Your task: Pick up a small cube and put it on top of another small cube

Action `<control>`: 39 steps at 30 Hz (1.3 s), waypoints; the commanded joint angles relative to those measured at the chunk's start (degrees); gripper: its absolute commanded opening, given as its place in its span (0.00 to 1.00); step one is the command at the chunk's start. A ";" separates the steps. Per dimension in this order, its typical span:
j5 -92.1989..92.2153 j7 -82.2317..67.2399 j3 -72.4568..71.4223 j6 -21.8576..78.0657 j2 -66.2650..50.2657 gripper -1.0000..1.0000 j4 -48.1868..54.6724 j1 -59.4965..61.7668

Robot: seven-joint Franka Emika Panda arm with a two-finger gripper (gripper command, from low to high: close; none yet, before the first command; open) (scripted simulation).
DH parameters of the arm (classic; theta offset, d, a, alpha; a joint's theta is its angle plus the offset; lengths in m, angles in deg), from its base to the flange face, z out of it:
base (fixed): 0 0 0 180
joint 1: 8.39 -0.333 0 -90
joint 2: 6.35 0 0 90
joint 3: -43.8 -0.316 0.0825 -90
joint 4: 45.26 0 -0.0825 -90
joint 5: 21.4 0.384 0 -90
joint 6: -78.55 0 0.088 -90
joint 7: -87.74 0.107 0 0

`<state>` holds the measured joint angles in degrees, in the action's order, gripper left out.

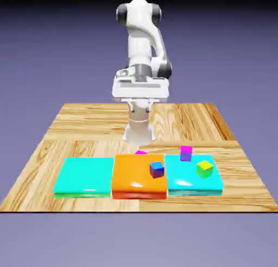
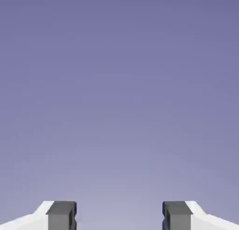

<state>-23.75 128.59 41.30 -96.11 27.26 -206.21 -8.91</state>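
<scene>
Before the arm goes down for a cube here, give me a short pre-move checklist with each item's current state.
1. Gripper open wide: ok; the two grey fingertips stand far apart with only backdrop between them.
2. Gripper empty: ok.
3. Gripper over a cube: not ok; the hand view shows no cube or table.
4. Cubes separate: ok; the small blue cube on the orange slab, and the small magenta cube and small green-yellow cube on the right-hand cyan slab stand apart, unstacked.
5. Magenta object behind the orange slab: cannot tell what it is; mostly hidden.
</scene>
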 commanded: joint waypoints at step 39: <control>-88.72 -60.17 -80.98 -14.81 28.03 0.50 1.50 13.10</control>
<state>-112.46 68.42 -39.68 -110.92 55.30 -204.72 4.18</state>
